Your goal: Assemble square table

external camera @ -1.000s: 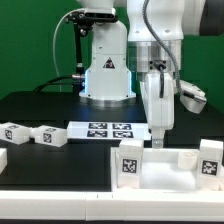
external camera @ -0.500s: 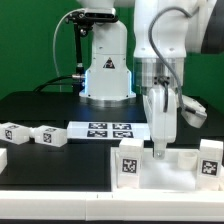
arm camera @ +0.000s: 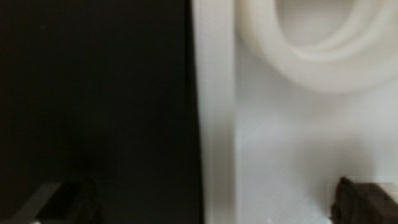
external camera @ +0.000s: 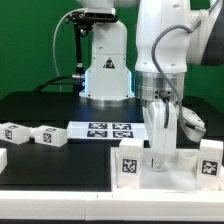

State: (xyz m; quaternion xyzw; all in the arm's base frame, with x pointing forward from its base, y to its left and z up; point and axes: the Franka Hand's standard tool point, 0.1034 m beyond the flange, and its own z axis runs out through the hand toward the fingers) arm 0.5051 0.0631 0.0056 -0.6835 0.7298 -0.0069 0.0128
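Note:
The square table's white top (external camera: pixel 172 172) lies at the front on the exterior view's right. Two tagged legs stand upright on it, one (external camera: pixel 130 163) at its near-left corner and one (external camera: pixel 209 160) at its right. My gripper (external camera: pixel 160 158) hangs low between them, fingers pointing down at the top's edge, open and holding nothing. In the wrist view the top's rim (arm camera: pixel 240 140) runs between my gripper's (arm camera: pixel 206 205) dark fingertips (arm camera: pixel 368 200), with a round corner hole (arm camera: pixel 313 35) beyond. Two loose legs (external camera: pixel 15 132) (external camera: pixel 47 135) lie on the black mat at the left.
The marker board (external camera: pixel 104 130) lies flat on the black mat behind the table top. The robot's white base (external camera: pixel 107 72) stands at the back. Another white part (external camera: pixel 3 160) pokes in at the left edge. A white strip (external camera: pixel 60 205) runs along the front.
The gripper has come down, from above the marker board's end to the table top's edge. Its jaws stayed open.

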